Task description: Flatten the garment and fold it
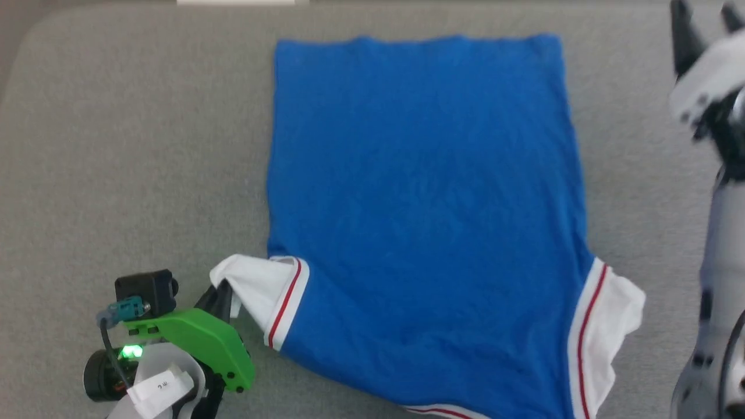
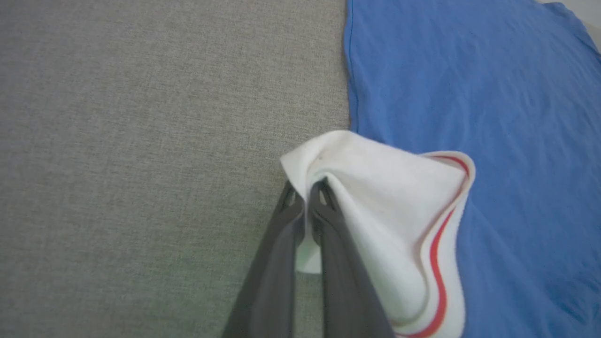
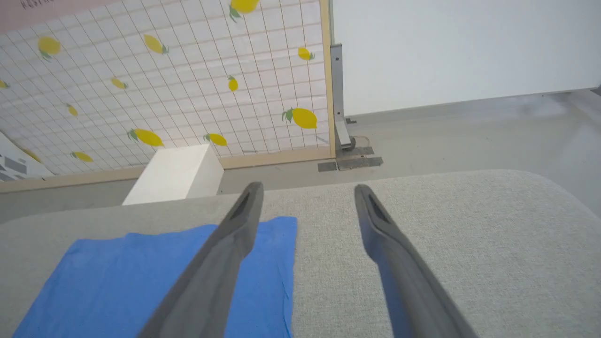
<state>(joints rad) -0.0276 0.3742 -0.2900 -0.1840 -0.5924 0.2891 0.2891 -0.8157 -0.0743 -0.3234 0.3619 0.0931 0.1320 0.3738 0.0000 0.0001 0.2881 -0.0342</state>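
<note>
The royal-blue T-shirt (image 1: 425, 215) lies spread flat on the grey table (image 1: 134, 151), plain side up, hem toward the far edge and white sleeves with red stripe trim toward me. My left gripper (image 1: 224, 291) is shut on the white left sleeve (image 2: 375, 197), pinching its bunched edge just above the table. The right sleeve (image 1: 611, 326) lies crumpled at the lower right. My right gripper (image 3: 305, 192) hangs open above the table's far right, beyond the shirt's (image 3: 155, 277) corner, holding nothing. No lettering shows.
Bare grey table (image 3: 446, 234) surrounds the shirt on the left, right and far sides. Beyond the far edge stand a white box (image 3: 176, 173), a lemon-patterned screen (image 3: 164, 80) and a white wall.
</note>
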